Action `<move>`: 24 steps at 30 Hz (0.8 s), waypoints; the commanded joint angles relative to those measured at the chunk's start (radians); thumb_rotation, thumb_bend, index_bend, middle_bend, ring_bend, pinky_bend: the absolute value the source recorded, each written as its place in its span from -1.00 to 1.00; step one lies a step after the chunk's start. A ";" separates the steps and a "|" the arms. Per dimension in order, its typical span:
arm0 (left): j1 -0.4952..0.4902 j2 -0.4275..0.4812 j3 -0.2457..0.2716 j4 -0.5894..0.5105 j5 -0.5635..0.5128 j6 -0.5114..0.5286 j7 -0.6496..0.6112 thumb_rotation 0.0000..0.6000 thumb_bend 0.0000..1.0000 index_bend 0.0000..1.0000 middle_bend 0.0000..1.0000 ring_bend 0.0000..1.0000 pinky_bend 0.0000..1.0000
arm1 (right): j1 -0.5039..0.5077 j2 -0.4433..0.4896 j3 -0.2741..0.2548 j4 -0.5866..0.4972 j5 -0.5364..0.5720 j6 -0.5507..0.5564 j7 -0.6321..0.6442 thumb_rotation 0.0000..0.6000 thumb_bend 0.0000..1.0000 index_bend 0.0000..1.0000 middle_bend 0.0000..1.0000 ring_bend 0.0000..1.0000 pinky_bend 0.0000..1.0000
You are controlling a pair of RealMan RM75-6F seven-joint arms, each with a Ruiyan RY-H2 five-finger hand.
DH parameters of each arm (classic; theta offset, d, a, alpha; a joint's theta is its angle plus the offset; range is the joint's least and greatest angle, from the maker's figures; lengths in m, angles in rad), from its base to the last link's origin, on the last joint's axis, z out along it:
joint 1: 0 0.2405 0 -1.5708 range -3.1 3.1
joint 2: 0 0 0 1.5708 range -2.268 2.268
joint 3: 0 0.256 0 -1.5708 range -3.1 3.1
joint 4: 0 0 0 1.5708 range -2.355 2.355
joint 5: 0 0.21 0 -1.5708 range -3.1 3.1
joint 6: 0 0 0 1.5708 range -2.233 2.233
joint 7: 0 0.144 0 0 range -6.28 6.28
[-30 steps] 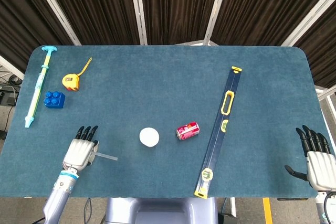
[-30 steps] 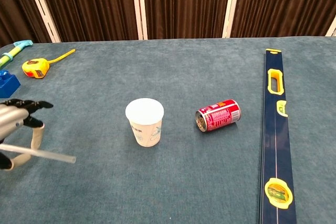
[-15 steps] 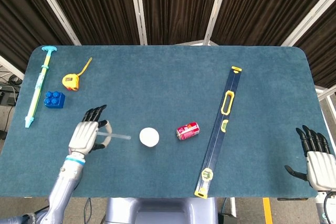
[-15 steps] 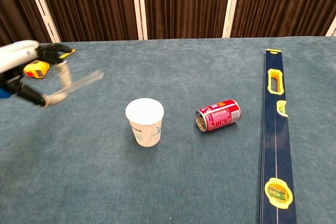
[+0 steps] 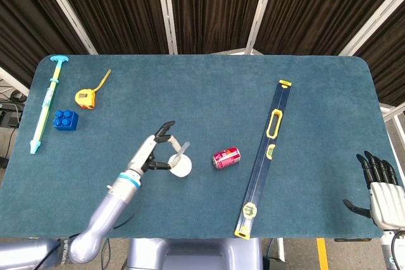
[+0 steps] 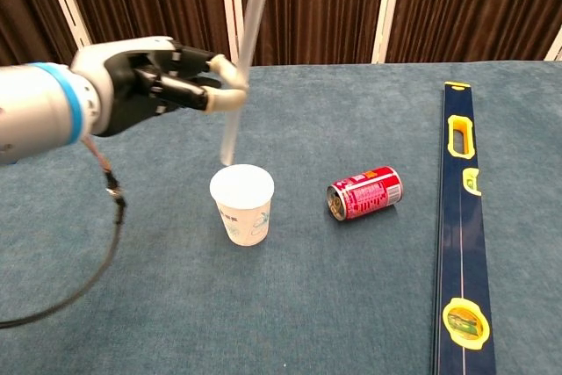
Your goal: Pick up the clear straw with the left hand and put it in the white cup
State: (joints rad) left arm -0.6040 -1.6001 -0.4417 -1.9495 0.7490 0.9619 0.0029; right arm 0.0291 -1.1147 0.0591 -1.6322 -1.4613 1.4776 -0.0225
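Observation:
My left hand [image 6: 154,81] pinches the clear straw [image 6: 241,59] and holds it nearly upright, its lower end just above the rim of the white cup [image 6: 242,204]. In the head view the left hand [image 5: 154,152] hovers just left of the white cup [image 5: 183,167], and the clear straw [image 5: 179,154] shows foreshortened over the cup's left edge. The cup stands upright at the table's middle front. My right hand [image 5: 381,188] rests at the front right corner with its fingers spread and nothing in it.
A red can [image 5: 226,157] lies on its side right of the cup. A long blue spirit level [image 5: 266,156] runs down the right part of the table. At the far left are a yellow tape measure [image 5: 85,97], a blue brick [image 5: 65,119] and a long light-blue syringe-like tool [image 5: 45,102].
My left hand has risen from the front left and swung right to the cup, turning the straw from lying flat to nearly upright over the cup. The right hand has stayed still.

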 commanded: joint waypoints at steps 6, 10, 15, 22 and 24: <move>-0.044 -0.062 0.021 0.061 -0.002 0.007 -0.025 1.00 -0.20 0.13 -1.00 -1.00 -1.00 | 0.001 0.002 0.000 0.001 0.000 -0.002 0.005 1.00 -0.83 -1.00 -1.00 -1.00 -1.00; -0.053 -0.071 0.030 0.080 -0.003 0.013 -0.028 1.00 -0.20 0.13 -1.00 -1.00 -1.00 | 0.001 0.002 0.000 0.001 0.000 -0.003 0.005 1.00 -0.83 -1.00 -1.00 -1.00 -1.00; -0.056 -0.075 0.046 0.100 -0.003 0.012 -0.039 1.00 -0.20 0.13 -1.00 -1.00 -1.00 | 0.001 0.002 0.000 0.000 0.000 -0.003 0.004 1.00 -0.83 -1.00 -1.00 -1.00 -1.00; -0.062 -0.073 0.076 0.133 0.014 -0.020 -0.060 1.00 -0.20 0.10 -1.00 -1.00 -1.00 | 0.001 0.002 -0.001 0.000 -0.001 -0.001 0.004 1.00 -0.83 -1.00 -1.00 -1.00 -1.00; -0.063 -0.074 0.081 0.141 0.020 -0.022 -0.066 1.00 -0.20 0.01 -1.00 -1.00 -1.00 | 0.001 0.001 -0.001 0.001 -0.001 -0.001 0.004 1.00 -0.83 -1.00 -1.00 -1.00 -1.00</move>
State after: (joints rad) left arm -0.6665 -1.6735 -0.3635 -1.8118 0.7655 0.9408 -0.0599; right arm 0.0302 -1.1132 0.0585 -1.6317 -1.4619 1.4762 -0.0186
